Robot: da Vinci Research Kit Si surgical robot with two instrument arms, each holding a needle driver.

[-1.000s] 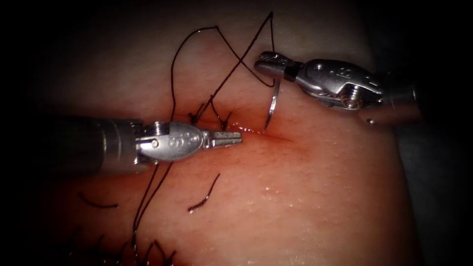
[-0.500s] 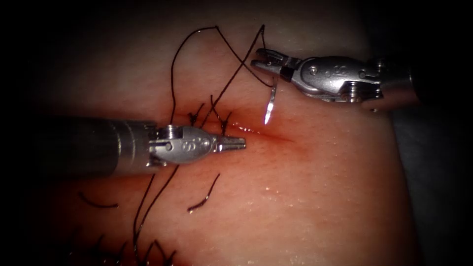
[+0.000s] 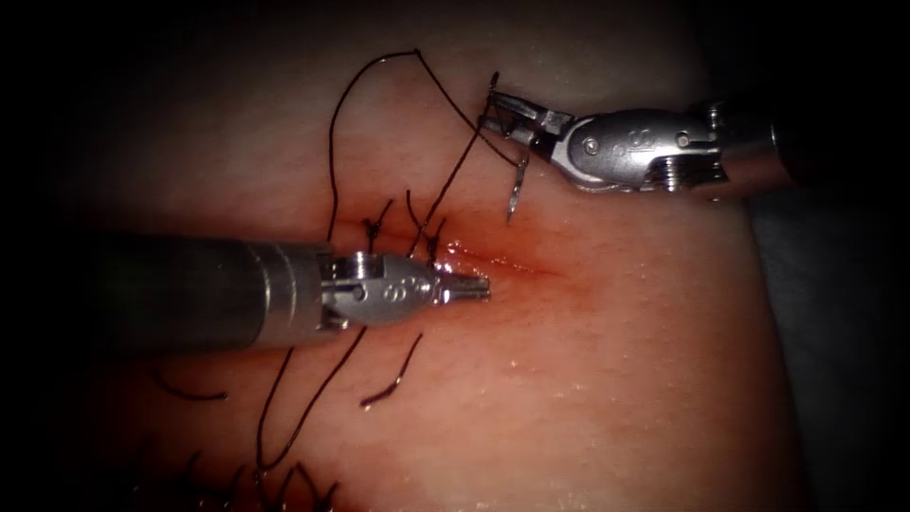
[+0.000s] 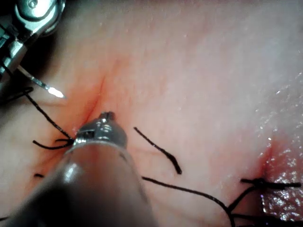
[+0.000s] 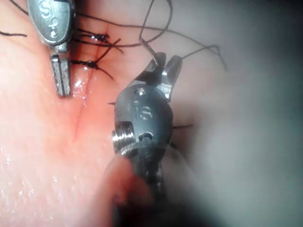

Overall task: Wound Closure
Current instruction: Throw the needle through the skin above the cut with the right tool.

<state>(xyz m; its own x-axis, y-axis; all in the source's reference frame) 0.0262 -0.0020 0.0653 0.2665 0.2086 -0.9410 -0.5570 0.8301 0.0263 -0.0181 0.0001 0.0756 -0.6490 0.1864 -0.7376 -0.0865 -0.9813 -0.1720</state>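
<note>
The right tool (image 3: 491, 109) comes in above the cut (image 3: 517, 267), its jaws shut on the curved needle (image 3: 515, 190) near its tail end. The needle hangs free of the tissue (image 3: 616, 379), tip down, just above the cut's unstitched stretch. Dark thread (image 3: 334, 142) runs from the needle's tail in a loop over the tissue and down past the left tool's shaft. The left tool (image 3: 483, 287) lies along the cut from the left, jaws shut and holding nothing, tip beside the last stitch (image 3: 428, 237). The left wrist view shows the needle tip (image 4: 51, 90) off the tissue.
Two tied stitches (image 3: 377, 228) with short tails close the cut's left part. Loose cut pieces of thread (image 3: 393, 374) lie on the tissue below the left tool. More stitch ends (image 3: 284, 479) stand along the lower edge. Red fluid glistens at the cut.
The left tool has slid to the right along the cut. The right tool has turned and lifted, raising the needle tip up and away from the cut.
</note>
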